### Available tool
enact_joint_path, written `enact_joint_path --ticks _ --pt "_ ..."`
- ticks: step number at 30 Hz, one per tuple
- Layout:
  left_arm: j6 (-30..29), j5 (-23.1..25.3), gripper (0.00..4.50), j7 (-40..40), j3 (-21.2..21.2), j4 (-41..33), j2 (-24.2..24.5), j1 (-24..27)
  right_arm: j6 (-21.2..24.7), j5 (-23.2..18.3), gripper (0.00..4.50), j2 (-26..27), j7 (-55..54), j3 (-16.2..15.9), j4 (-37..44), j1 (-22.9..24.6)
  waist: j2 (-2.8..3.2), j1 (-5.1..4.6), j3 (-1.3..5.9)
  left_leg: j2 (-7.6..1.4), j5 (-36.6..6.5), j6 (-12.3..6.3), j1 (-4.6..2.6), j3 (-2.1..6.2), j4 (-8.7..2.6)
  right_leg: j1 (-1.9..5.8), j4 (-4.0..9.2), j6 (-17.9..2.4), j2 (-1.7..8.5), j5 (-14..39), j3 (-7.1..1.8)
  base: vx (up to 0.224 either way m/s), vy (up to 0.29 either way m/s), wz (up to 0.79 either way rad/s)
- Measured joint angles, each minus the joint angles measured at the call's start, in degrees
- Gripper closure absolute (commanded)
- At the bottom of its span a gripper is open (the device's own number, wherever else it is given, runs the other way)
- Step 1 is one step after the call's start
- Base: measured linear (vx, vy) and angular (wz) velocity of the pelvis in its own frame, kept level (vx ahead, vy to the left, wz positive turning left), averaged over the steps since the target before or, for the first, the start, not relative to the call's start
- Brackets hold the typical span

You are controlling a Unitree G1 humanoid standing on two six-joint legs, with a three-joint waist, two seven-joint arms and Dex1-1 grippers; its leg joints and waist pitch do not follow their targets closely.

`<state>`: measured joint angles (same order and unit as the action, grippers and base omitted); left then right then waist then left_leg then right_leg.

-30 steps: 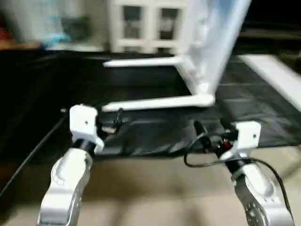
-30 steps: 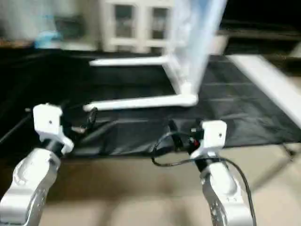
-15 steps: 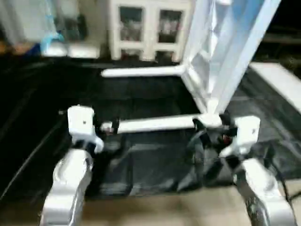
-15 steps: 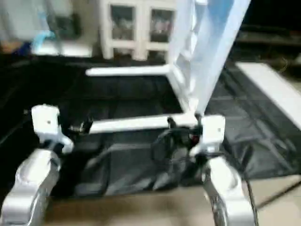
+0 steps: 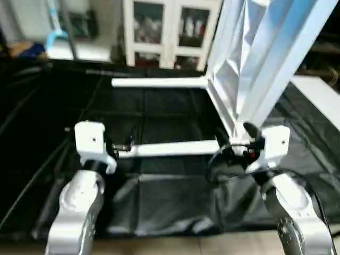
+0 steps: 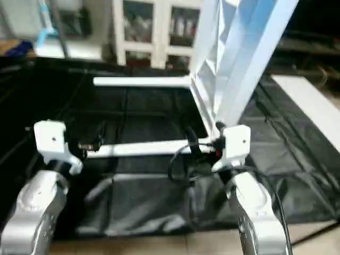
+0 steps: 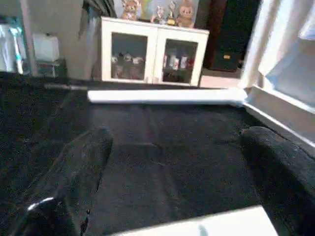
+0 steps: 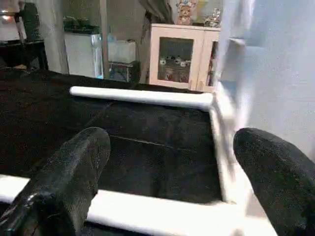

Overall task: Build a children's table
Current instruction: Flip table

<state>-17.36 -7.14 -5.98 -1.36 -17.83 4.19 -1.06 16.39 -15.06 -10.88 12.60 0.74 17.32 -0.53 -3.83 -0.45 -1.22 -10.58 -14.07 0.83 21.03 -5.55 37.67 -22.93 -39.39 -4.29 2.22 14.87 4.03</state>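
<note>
White plastic table top [image 5: 255,58] tilted on edge, two legs [image 5: 170,148] attached, left gripper [image 7: 172,196] and right gripper [image 8: 167,182] both spread wide, empty

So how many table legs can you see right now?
2. The far leg lies level near the cabinet; the near leg lies level between both open grippers. Each meets the tilted table top. Others may be hidden.

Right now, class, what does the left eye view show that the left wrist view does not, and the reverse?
Left eye view, not the wrist view: the silver left forearm, the right forearm and the right gripper.
Left wrist view, not the eye view: toy figures on top of the cabinet.
Both: the far leg lying on the black cloth, the cabinet, and the tabletop standing on edge.
</note>
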Motion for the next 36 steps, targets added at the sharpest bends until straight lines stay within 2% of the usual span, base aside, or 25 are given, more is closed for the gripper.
enact_joint_path --ticks 1,2,3,4,5,6,7,8,10,13,16,19,23,29,34,36 --pt "-0.3 0.0 0.0 -0.2 1.0 0.0 0.1 -0.6 0.6 0.2 0.05 -0.2 -1.1 1.5 -0.2 0.1 -0.04 0.82 -0.26 0.52 -1.5 -4.27 0.59 -1.0 2.99 -0.02 0.43 0.6 0.01 -0.5 -0.06 -0.093 -0.168 0.0" --pt "-0.3 0.1 0.0 -0.7 2.0 0.0 0.5 -0.9 1.0 0.6 0.05 -0.4 -2.1 2.4 -0.5 0.1 -0.23 1.15 -0.38 1.75 -1.6 -4.1 0.51 -1.28 3.75 0.1 0.63 0.9 0.0 -0.6 -0.07 -0.093 -0.168 0.0" --pt "-0.4 0.1 0.0 -1.1 2.6 -0.1 0.9 -1.4 1.0 1.2 0.05 -0.5 -2.6 3.3 -0.5 0.1 -0.09 1.5 -0.46 2.95 -1.5 -3.65 -0.16 -1.32 2.62 0.13 0.67 1.1 -0.15 -0.7 -0.09 -0.086 -0.155 0.0" --pt "-0.5 0.1 0.0 -1.3 2.7 -0.6 1.5 -1.8 0.7 1.3 0.05 -0.2 -3.3 4.2 -0.5 -0.1 0.86 1.8 -0.59 3.74 -1.6 -1.58 -0.86 -1.1 0.43 0.18 1.01 1.0 -1.27 -0.9 0.04 -0.085 -0.122 0.02" --pt "-0.7 0.2 0.0 -1.3 2.4 -1.0 2.1 -1.8 0.7 1.2 0.05 0.2 -3.8 4.8 -0.5 -0.1 0.68 2.02 -0.79 3.35 -1.1 -0.55 -1.1 -0.89 -0.32 0.11 1.25 1.2 -1.39 -1.0 0.31 -0.085 -0.122 0.02" --pt "-1.1 0.2 0.0 -1.4 2.1 -1.0 2.4 -1.9 0.5 1.1 0.05 0.7 -4.2 5.1 -0.5 -0.2 1.13 2.19 -0.89 2.86 -0.5 0.53 -1.06 -0.83 -0.92 0.17 1.87 1.3 -1.57 -1.0 0.89 -0.082 -0.095 -0.04" --pt "-1.8 0.3 0.0 -1.9 2.0 -1.0 2.9 -1.9 0.2 1.1 0.05 1.0 -5.0 5.6 -0.5 -0.6 1.58 2.11 -1.07 2.08 0.1 1.62 -1.17 -1.1 -1.58 0.3 2.84 1.5 -1.75 -1.3 1.54 -0.07 -0.064 0.04" --pt "-2.1 0.4 0.0 -2.4 2.0 -1.0 3.6 -2.0 0.1 1.0 0.05 1.0 -5.4 6.0 -0.5 -1.4 1.98 2.12 -1.23 1.84 0.4 2.16 -1.19 -1.29 -2.02 0.36 3.49 1.3 -1.76 -1.9 1.74 -0.07 -0.064 0.04" --pt "-2.8 0.7 0.0 -3.6 2.1 -1.0 4.9 -2.9 -0.8 -0.1 0.05 1.0 -6.0 7.3 -0.5 -4.0 2.52 2.12 -1.56 1.65 0.5 2.36 -1.09 -1.73 -2.12 0.59 4.39 0.7 -1.72 -3.6 1.76 -0.076 -0.011 0.06" --pt "-3.1 0.9 0.0 -5.3 2.5 -1.1 6.7 -5.0 -1.1 -0.4 0.05 0.2 -5.7 8.0 -1.5 -9.0 3.38 2.01 -1.96 1.61 0.5 2.36 -1.6 -1.9 -2.1 1.2 4.98 0.7 -1.6 -3.6 1.9 -0.066 0.019 0.02" --pt "-3.3 0.9 0.0 -5.9 2.8 -1.4 6.8 -6.3 -1.9 0.1 0.05 -0.9 -5.1 7.8 -4.7 -12.2 3.92 1.71 -2.18 1.46 0.5 2.34 -1.86 -1.84 -2.15 2.07 6.15 0.9 -0.87 -3.7 3.21 -0.044 0.052 -0.03" --pt "-4.2 0.7 0.0 -6.6 3.7 -1.6 7.5 -6.6 -2.0 3.0 0.05 -2.4 -6.0 7.7 -9.8 -15.7 3.98 0.74 -2.23 1.54 0.5 2.33 -1.8 -1.96 -2.03 2.26 6.44 0.9 -0.63 -3.7 3.26 -0.023 0.06 -0.03" --pt "-5.2 -0.4 0.0 -7.8 4.1 -2.7 7.5 -6.6 -2.6 6.3 0.05 -4.0 -7.9 7.8 -14.9 -19.6 3.8 0.51 -2.26 1.71 0.6 2.24 -1.52 -2.82 -2.01 1.95 6.25 1.3 0.06 -4.0 3.19 -0.003 0.014 -0.01" --pt "-6.7 -1.9 0.0 -7.0 3.0 -3.2 5.9 -6.3 -3.5 5.0 0.05 -4.5 -4.6 7.7 -20.5 -24.8 3.67 0.65 -2.18 1.69 0.8 1.91 -1.37 -3.41 -1.98 1.67 6.21 1.4 0.32 -5.2 2.97 0.0 0.0 0.0" --pt "-6.7 -2.1 0.0 -7.9 2.7 -2.7 6.8 -6.1 -6.7 4.5 0.05 -5.1 -0.4 6.2 -27.6 -29.1 3.77 1.17 -2.05 1.63 1.0 1.14 -0.32 -3.57 -1.85 0.24 5.2 0.9 0.33 -5.0 2.7 0.054 -0.009 0.03" --pt "-6.7 -2.0 0.0 -8.5 3.4 -2.6 7.1 -6.1 -7.8 4.8 0.05 -5.1 0.0 6.0 -30.2 -30.3 3.69 1.78 -2.05 1.63 1.0 1.05 0.09 -3.58 -1.78 -0.28 4.87 0.8 0.35 -4.9 2.66 0.0 0.0 0.0"
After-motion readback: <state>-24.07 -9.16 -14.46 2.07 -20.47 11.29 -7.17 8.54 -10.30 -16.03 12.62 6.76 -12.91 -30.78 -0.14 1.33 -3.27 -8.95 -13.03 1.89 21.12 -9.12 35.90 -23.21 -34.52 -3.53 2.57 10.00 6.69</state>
